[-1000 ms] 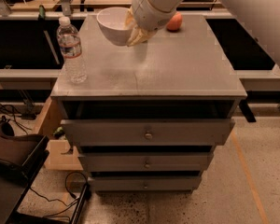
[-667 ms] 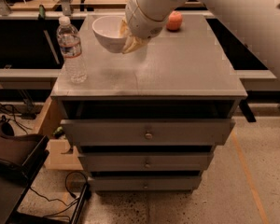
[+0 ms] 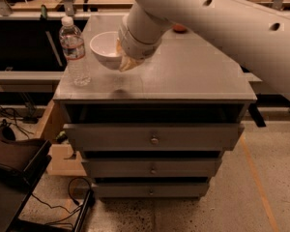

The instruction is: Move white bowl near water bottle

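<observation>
The white bowl (image 3: 104, 49) is held up above the grey cabinet top (image 3: 183, 76), tilted a little, just right of the water bottle (image 3: 74, 51). The bottle stands upright at the top's left front, clear with a white cap and a label band. My gripper (image 3: 122, 61) is shut on the bowl's right rim, its yellowish fingers (image 3: 127, 63) showing below the white wrist. The bowl casts a shadow on the top below it. A small gap lies between bowl and bottle.
A red-orange apple (image 3: 179, 28) lies at the back of the top, mostly hidden by my arm (image 3: 217, 23). The cabinet has three drawers (image 3: 154, 139) below. A dark chair (image 3: 14, 168) and cables lie on the floor at the left.
My arm has carried the bowl leftward and toward the front, closer to the bottle. The bottle has not moved.
</observation>
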Robot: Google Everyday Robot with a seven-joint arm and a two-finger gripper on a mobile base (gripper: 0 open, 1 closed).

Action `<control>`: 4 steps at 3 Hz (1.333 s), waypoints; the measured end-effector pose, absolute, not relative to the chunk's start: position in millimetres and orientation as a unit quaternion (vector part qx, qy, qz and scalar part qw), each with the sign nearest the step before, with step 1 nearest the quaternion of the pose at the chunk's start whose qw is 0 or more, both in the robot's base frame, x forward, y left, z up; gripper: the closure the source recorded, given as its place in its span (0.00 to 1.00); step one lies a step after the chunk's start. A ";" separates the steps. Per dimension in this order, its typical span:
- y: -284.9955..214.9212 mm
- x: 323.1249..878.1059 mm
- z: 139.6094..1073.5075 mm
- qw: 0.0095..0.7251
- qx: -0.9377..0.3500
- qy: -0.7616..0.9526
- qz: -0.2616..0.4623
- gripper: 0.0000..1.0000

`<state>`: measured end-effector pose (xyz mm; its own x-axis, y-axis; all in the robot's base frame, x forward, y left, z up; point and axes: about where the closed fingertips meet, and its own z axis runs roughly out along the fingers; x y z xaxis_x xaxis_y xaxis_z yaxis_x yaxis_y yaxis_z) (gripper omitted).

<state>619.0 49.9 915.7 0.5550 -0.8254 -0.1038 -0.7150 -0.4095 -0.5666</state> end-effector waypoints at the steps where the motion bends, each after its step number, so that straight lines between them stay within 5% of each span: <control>1: 55.2 620.2 891.8 0.265 -0.833 0.476 -0.097 1.00; 2: 61.0 619.8 873.0 0.242 -0.836 0.482 -0.102 1.00; 3: 62.0 619.4 870.9 0.239 -0.836 0.482 -0.103 0.88; 4: 62.5 618.8 871.1 0.239 -0.837 0.482 -0.103 0.64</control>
